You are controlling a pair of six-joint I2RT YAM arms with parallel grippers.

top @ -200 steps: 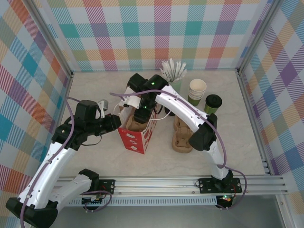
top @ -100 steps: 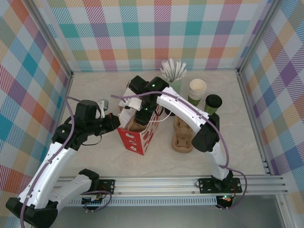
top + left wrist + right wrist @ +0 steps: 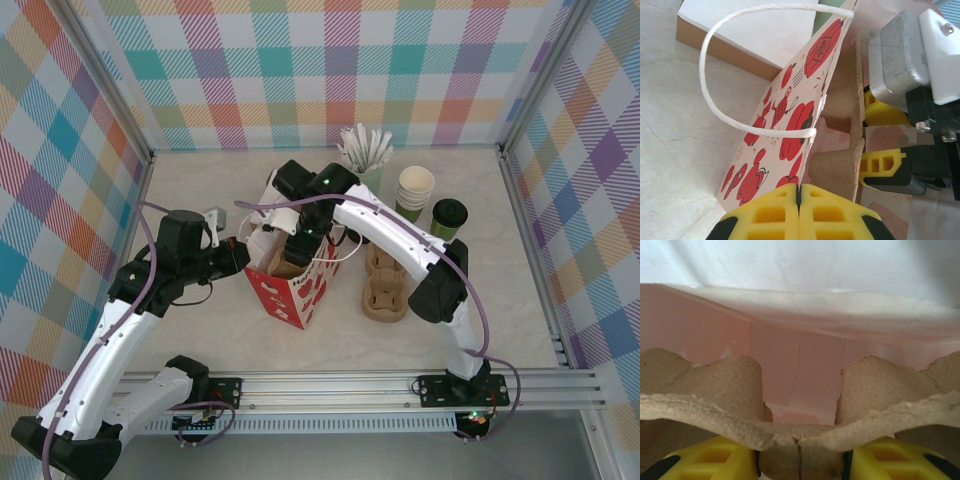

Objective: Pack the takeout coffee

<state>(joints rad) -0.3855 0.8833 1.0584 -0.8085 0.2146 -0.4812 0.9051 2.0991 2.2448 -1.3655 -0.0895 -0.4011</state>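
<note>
Two clamped: left claw on bag, right claw on carrier; takeout coffee well right.

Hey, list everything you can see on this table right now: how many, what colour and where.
red-and-white patterned paper bag: one, standing open mid-table.
brown moulded cardboard cup carrier: two, one partly inside the bag, another lying on the table right of it.
dark-green paper cup with black lid: two, one back right, another partly hidden under the right arm, just right of the bag.
lidless green cups with cream rims: one stack, just left of the back-right lidded cup.
pale mint cup of white sticks: one, at the back.
cream marbled table: one, under everything.
left fingers: yellow, shut on the bag's edge.
right fingers: yellow, shut on the carrier in the bag.
</note>
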